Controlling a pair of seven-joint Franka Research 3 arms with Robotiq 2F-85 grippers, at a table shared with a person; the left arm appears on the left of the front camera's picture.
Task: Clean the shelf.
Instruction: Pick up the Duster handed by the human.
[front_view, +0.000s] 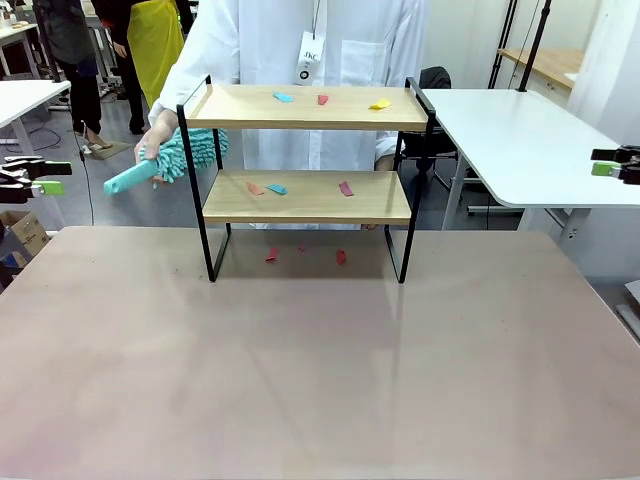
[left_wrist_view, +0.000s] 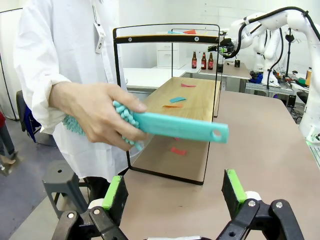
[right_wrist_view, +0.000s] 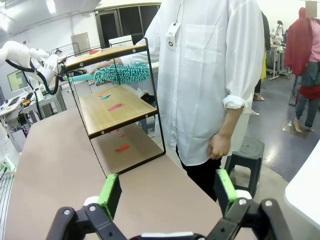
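Observation:
The shelf (front_view: 310, 197) stands on the table's far half: two light wooden boards in a thin black frame. Small coloured scraps lie on its top board (front_view: 300, 108), on its lower board and on the table beneath it. A person in a white coat holds a teal fluffy duster (front_view: 165, 165) by the shelf's left end. My left gripper (front_view: 50, 177) hangs open at the left edge, my right gripper (front_view: 605, 162) open at the right edge, both well clear of the shelf. In the left wrist view my gripper (left_wrist_view: 175, 192) is empty, the duster (left_wrist_view: 180, 127) just beyond it. In the right wrist view my gripper (right_wrist_view: 167, 192) is empty, the shelf (right_wrist_view: 115, 107) farther off.
The pinkish table (front_view: 320, 380) is bare in front of the shelf. A white table (front_view: 520, 140) stands at the back right, another at the far left. A black stool (right_wrist_view: 247, 152) stands beside the person. Bottles (left_wrist_view: 202, 61) stand on a distant table.

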